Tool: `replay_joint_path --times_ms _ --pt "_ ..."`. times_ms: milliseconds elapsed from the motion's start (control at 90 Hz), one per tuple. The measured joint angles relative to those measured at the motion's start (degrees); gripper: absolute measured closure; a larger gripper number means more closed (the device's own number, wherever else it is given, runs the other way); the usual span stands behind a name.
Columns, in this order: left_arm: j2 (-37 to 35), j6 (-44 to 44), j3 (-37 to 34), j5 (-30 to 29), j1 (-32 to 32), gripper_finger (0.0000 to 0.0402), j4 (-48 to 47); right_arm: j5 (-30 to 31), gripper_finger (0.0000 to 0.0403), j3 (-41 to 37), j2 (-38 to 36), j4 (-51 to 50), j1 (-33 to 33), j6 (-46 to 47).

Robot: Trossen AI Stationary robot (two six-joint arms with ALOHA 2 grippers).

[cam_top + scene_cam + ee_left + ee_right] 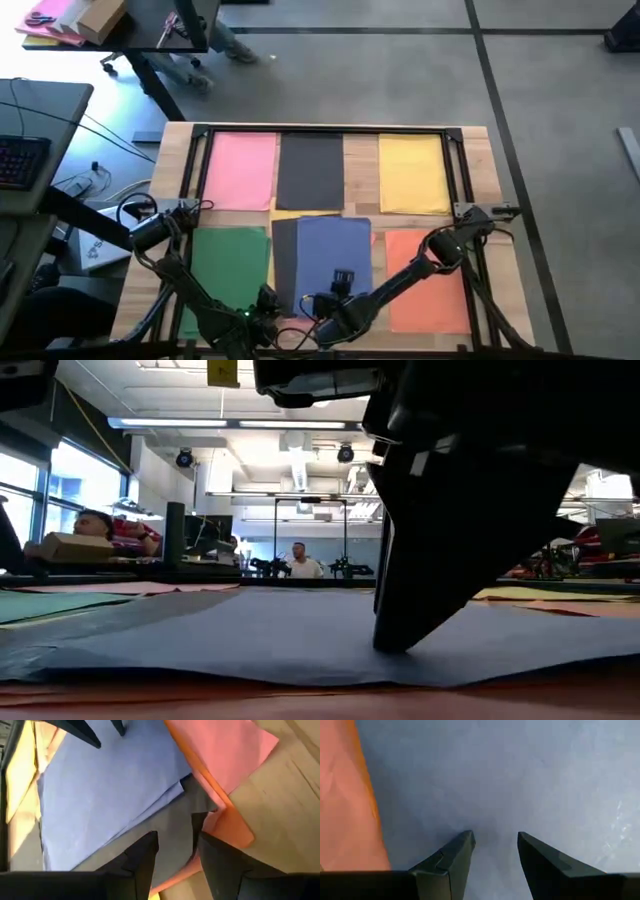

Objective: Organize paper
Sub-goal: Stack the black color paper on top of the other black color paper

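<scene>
Pink (pixel 240 170), dark grey (pixel 310 170) and yellow (pixel 413 172) sheets lie in a row on the table's far half. Green (pixel 230 265) and orange (pixel 430 275) sheets lie in the near row. Between them a blue sheet (pixel 335 250) lies atop another dark grey sheet (pixel 284 255), with pink (pixel 220 750) and orange (pixel 230 827) sheets under the stack's near end. My right gripper (pixel 495 840) stands open on the blue sheet. My left gripper (pixel 177 845) is open at the dark grey sheet's near corner (pixel 170 827). My right gripper sets its open fingertips (pixel 395 645) down on the blue sheet's near half (pixel 495 815), coming from above at a slant. The sheet lies flat on the stack under them. My left gripper's fingers stand over the dark grey sheet's near corner; whether they touch it, I cannot tell.
A black frame (pixel 325 130) runs around the table's far and side edges. A desk with a keyboard (pixel 20 155) stands to the left. A bundle with a cardboard box (pixel 70 20) lies on a far table. People (pixel 298 563) sit in the room beyond.
</scene>
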Motion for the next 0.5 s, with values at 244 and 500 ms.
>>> replay_joint_path --times_ms 244,500 --pt "-0.06 -0.02 0.02 7.10 0.78 0.0269 -0.21 -0.15 0.0253 -0.04 0.07 0.07 0.00 -0.05" --pt "-0.07 0.00 0.02 5.33 2.33 0.0269 0.51 -0.22 0.0253 -0.07 0.13 0.11 0.13 0.02"
